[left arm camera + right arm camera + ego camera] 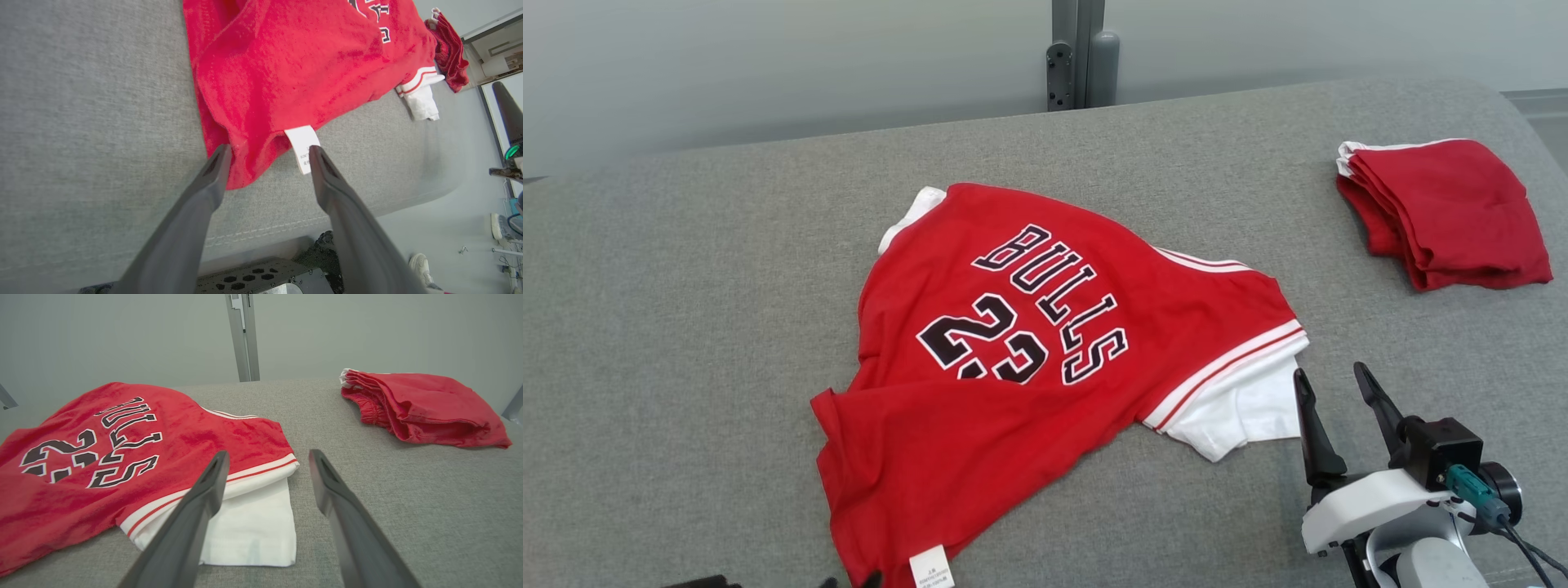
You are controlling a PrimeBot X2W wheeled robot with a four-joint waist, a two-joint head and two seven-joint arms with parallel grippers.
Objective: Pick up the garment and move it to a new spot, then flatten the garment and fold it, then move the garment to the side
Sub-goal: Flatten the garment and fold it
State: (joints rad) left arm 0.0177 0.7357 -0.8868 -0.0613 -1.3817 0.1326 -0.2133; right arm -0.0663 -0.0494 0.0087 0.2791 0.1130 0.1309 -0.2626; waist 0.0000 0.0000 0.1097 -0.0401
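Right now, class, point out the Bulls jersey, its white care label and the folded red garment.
Bulls jersey (980,441): head view, plain red cloth below the number.
white care label (300,143): left wrist view, the label's upper middle.
folded red garment (1454,204): head view, its top layer.

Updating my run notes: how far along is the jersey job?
Done: the Bulls jersey lies on the grey cushion, gripped by nothing. In hand: both grippers are open, the left gripper at the hem by the white label, the right gripper near the white sleeve. Left: the jersey is rumpled and partly doubled over, so flattening, folding and setting it aside, perhaps by the folded red garment, remain.
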